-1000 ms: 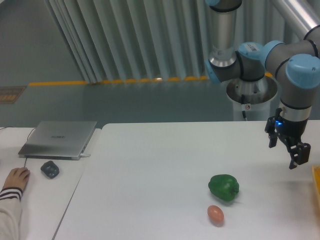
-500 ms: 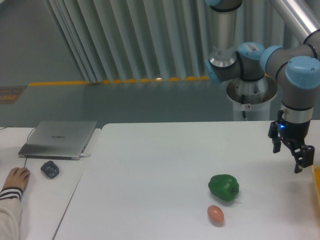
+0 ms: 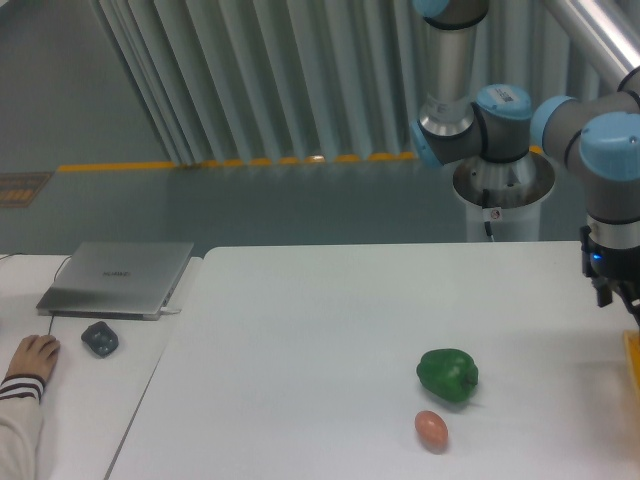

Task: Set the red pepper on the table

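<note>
**Gripper slips to the frame's right edge, red pepper out of sight**

Hanging at the far right border, the gripper [image 3: 618, 297] is mostly cut off by the picture's edge; only its dark body with a small blue light and a stub of one of the fingers shows, so whether the fingers are spread or pressed together cannot be told. No red pepper appears anywhere in the view; where it lies cannot be made out. A sliver of something yellow-orange [image 3: 633, 360] pokes in at the right edge just below the gripper, too cropped to identify.

On the white bench [image 3: 300, 350] sit a green pepper [image 3: 447, 374] and, just in front of it, a small orange-pink egg-shaped thing [image 3: 431, 429], close but apart. On the smaller desk to the left are a closed silver laptop [image 3: 118, 277] and a dark mouse [image 3: 99, 338], with a person's hand [image 3: 30, 357] resting near it.

Compared with a second ago, the gripper has travelled rightward, from fully visible with both fingers apart to nearly out of frame. The green pepper, egg, laptop and hand have not moved
</note>
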Tool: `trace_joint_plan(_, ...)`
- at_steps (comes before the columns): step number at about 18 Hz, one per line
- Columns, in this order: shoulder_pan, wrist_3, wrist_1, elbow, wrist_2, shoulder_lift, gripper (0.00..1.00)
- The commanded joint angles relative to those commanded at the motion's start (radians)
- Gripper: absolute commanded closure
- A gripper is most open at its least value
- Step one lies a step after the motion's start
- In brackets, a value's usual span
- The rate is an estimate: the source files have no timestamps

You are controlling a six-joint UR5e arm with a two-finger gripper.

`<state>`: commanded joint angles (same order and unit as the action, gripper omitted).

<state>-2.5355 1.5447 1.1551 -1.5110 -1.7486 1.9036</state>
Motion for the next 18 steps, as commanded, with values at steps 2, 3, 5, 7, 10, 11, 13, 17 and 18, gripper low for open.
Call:
trace_joint_plan(2,-0.011,0.024,-0.018,0.002,-0.043,0.012,0.0)
trace_joint_plan(3,-0.015,0.058,-0.02,0.0,-0.073,0.02,0.0)
trace_joint_plan(5,-0.022,0.083,-0.028,0.005,-0.11,0.031,0.0)
trace_joint_plan(7,-0.038,0.083,-0.029,0.011,-0.112,0.045,0.0)
trace_joint_plan(10,-0.052,0.08,-0.046,0.014,-0.112,0.055,0.0)
trace_joint_plan(11,-0.054,0.08,-0.058,0.014,-0.112,0.061,0.0)
trace_joint_plan(13,-0.054,0.08,-0.081,0.015,-0.112,0.072,0.0)
trace_joint_plan(17,-0.052,0.072,-0.1,0.02,-0.112,0.095,0.0)
trace_joint_plan(18,-0.052,0.074,-0.098,0.02,-0.112,0.1,0.0)
